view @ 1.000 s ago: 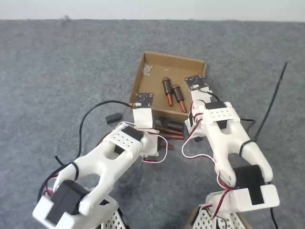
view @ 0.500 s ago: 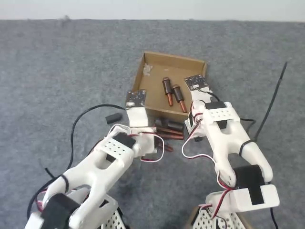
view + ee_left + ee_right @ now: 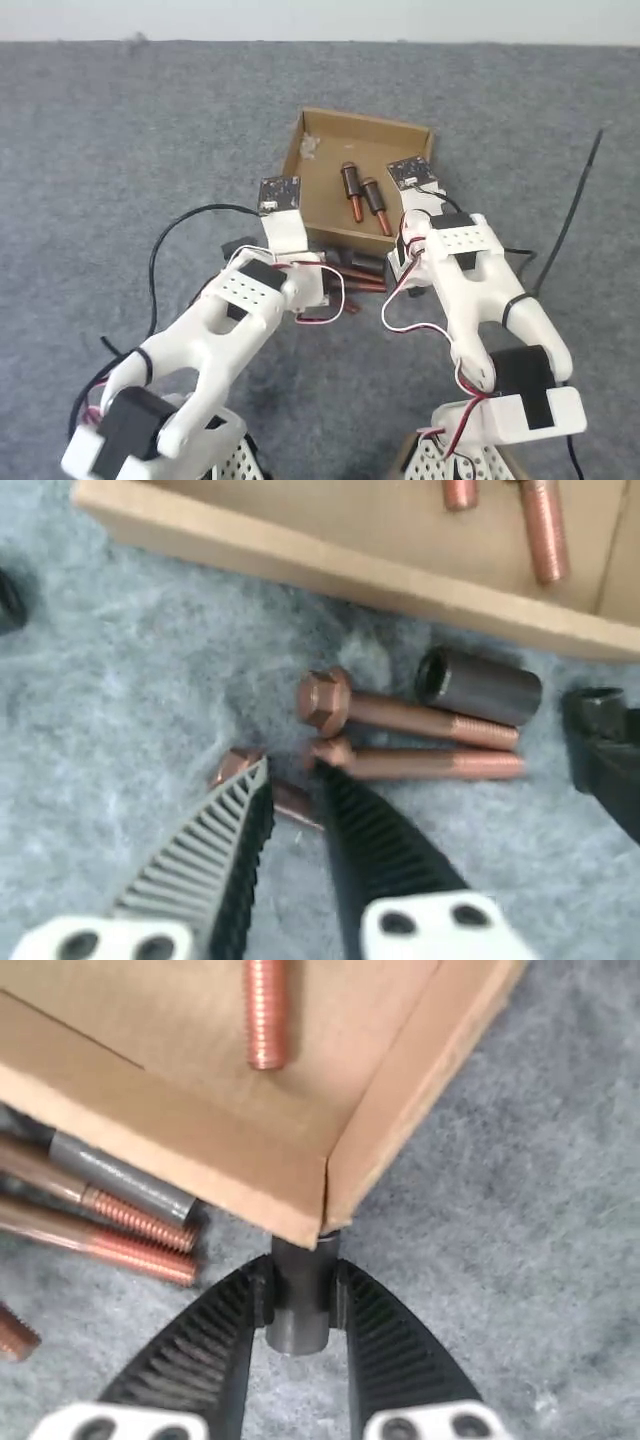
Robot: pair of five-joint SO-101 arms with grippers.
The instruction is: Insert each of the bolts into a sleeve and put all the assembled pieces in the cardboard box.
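Note:
The cardboard box (image 3: 316,131) holds two assembled pieces (image 3: 351,188) (image 3: 377,205). Just outside its near wall lie two copper bolts (image 3: 405,716) (image 3: 425,764) and a dark sleeve (image 3: 480,686). My left gripper (image 3: 293,775) is open by a narrow gap, its fingers straddling a third bolt (image 3: 292,801) that lies slanted on the carpet. My right gripper (image 3: 298,1275) is shut on a dark sleeve (image 3: 298,1310), held against the box's near corner (image 3: 322,1222). In the right wrist view, the bolts' threaded ends (image 3: 140,1235) show beside the box wall.
Another black sleeve (image 3: 236,246) lies on the grey carpet left of the box, partly behind the left arm. Arm cables (image 3: 178,240) loop over the carpet. A thin black wire (image 3: 578,200) runs at the right. Open carpet lies to the far left and right.
The left arm has moved slightly forward, bringing its fingers over the third bolt and partly covering the black sleeve. The right arm has stayed still with its sleeve.

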